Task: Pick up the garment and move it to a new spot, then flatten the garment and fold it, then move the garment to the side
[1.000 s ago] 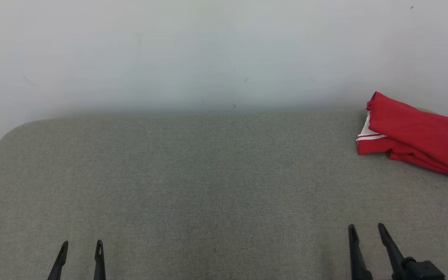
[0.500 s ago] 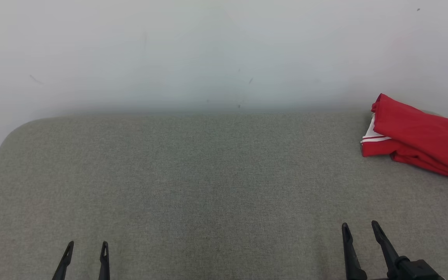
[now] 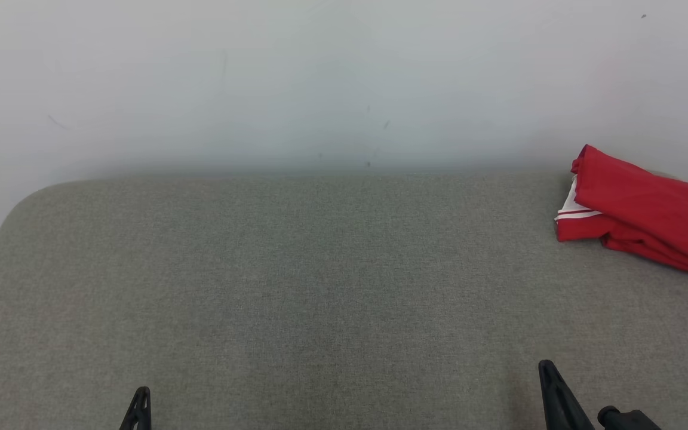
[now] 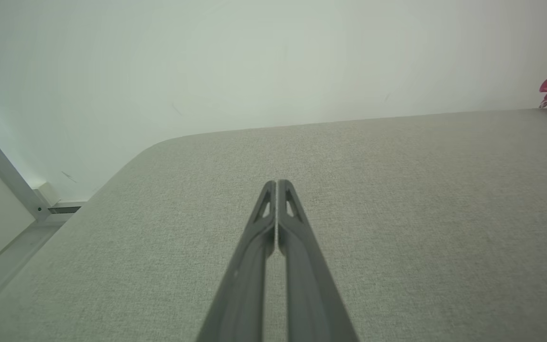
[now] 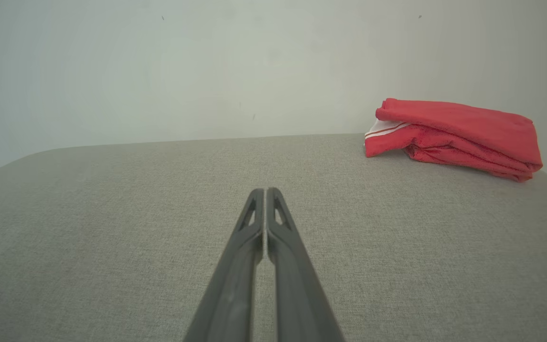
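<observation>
We see the folded red garment with white trim (image 3: pixel 642 206) at the far right of the grey woven surface (image 3: pixel 320 280), well apart from our left pincer (image 4: pixel 277 185) and right pincer (image 5: pixel 265 192), both pressed together.

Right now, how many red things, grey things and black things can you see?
Red: 1, the folded garment, with a bit of white trim
Grey: 1, the fabric surface that it lies on
Black: 2, the left gripper and the right gripper, both shut and holding nothing
Total: 4
</observation>
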Controlling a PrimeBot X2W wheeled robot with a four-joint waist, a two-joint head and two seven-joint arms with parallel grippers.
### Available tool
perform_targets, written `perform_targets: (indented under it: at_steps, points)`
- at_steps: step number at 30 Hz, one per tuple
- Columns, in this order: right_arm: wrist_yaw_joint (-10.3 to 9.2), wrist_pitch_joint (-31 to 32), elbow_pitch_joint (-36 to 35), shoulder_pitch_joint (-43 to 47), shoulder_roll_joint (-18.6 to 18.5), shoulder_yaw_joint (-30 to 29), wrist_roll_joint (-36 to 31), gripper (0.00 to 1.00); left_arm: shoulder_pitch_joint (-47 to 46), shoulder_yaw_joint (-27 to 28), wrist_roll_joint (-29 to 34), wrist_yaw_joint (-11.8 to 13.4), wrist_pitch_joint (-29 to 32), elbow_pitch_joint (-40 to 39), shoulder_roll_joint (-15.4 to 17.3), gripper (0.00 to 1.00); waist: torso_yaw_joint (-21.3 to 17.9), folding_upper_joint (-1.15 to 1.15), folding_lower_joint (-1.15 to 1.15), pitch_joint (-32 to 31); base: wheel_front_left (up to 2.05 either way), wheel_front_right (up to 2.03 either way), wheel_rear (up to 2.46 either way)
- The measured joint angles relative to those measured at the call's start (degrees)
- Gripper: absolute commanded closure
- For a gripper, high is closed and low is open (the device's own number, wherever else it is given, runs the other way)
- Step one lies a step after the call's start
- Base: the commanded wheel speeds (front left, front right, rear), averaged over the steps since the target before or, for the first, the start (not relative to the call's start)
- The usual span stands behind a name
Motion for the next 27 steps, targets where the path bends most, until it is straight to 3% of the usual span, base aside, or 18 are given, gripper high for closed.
perform_targets:
  at_steps: [4, 27]
  points:
    - [0.00, 1.0, 0.8, 0.1, 0.0, -0.2, 2.6, 1.00, 0.0, 0.4, -2.3, -0.1, 1.2, 1.0, -0.3, 1.00, 0.0, 0.00, 0.00, 0.1, 0.00, 0.00, 0.00]
    - [0.00, 6.9, 1.2, -3.0, 0.2, -1.5, 28.0, 1.00, -2.9, 1.7, -28.8, -1.1, 7.0, 1.6, -1.4, 1.00, -0.5, 0.00, 0.00, 0.7, 0.00, 0.00, 0.00]
